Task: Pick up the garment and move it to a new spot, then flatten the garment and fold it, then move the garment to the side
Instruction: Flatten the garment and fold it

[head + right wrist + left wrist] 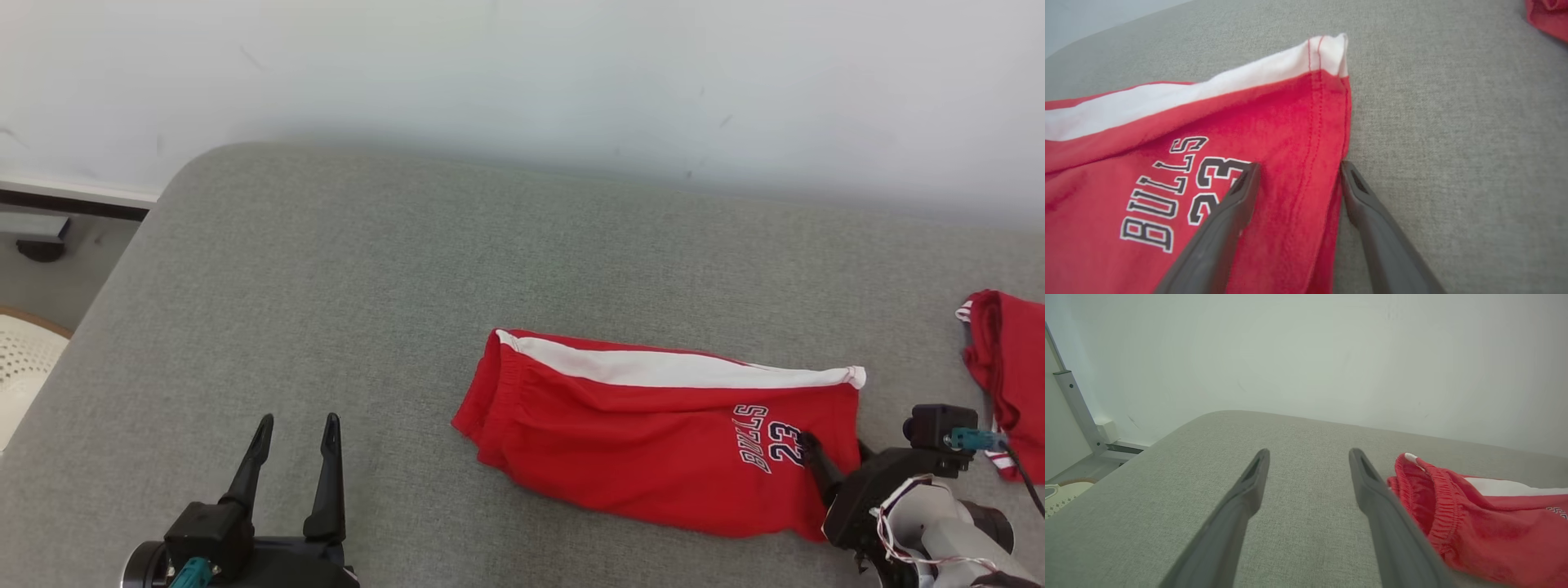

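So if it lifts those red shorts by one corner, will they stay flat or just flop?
Probably flop: the red shorts are thin cloth, lying wrinkled on the grey cushion. Likely light too, being so thin. The gathered waistband may sag unevenly.

Looks like a home room: grey upholstered cushion (pixel 326 286) against plain white wall (pixel 522 73), dark baseboard (pixel 73 204) at floor level, red basketball shorts (pixel 653 441) lying on the fabric.

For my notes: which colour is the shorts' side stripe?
White; the stripe shows best in right wrist view.
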